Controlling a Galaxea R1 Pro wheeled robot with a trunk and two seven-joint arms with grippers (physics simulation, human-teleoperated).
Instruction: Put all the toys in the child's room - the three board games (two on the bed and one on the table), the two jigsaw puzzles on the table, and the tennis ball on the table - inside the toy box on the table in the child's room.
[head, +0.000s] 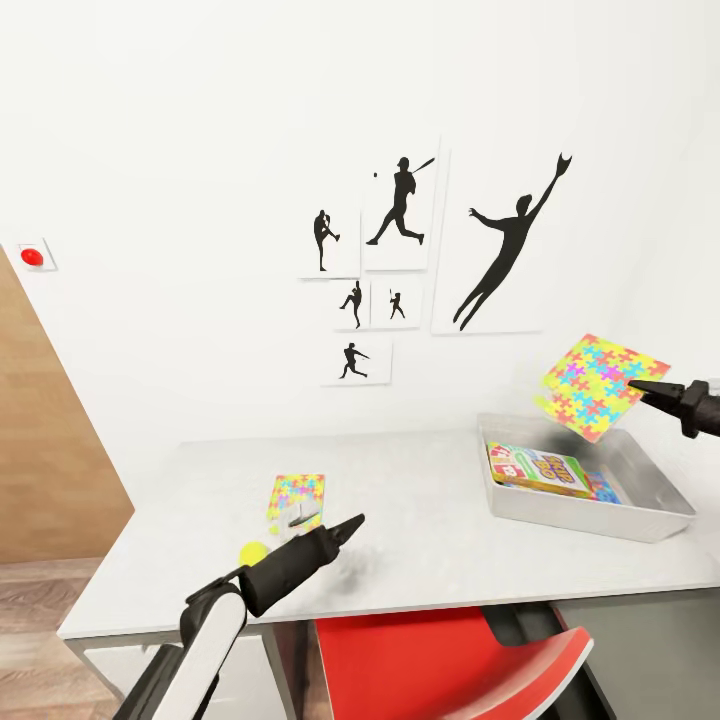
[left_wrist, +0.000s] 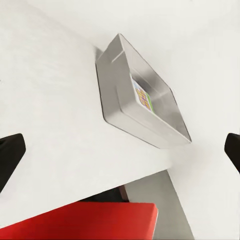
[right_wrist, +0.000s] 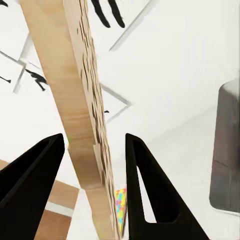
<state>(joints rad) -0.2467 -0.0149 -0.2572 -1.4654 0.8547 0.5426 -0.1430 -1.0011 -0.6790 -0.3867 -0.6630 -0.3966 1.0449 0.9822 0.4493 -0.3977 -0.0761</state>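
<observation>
My right gripper (head: 634, 386) is shut on a colourful jigsaw puzzle (head: 596, 384), holding it tilted in the air over the far side of the light-grey toy box (head: 580, 522). Edge-on, the jigsaw puzzle (right_wrist: 85, 125) stands between the right gripper's (right_wrist: 95, 139) fingers. In the toy box lie a SKIP-BO game box (head: 540, 470) and a blue box (head: 604, 489). A second jigsaw puzzle (head: 298, 497) and a yellow-green tennis ball (head: 254, 552) rest on the table (head: 430, 520) near its front left. My left gripper (head: 354, 522) hovers open just right of them, facing the toy box (left_wrist: 120, 95).
A red chair (head: 440, 660) is tucked under the table's front edge. Black baseball-player pictures (head: 500, 240) hang on the white wall behind. A wooden door panel (head: 50, 450) stands at the left, with a red button (head: 32, 256) on the wall above it.
</observation>
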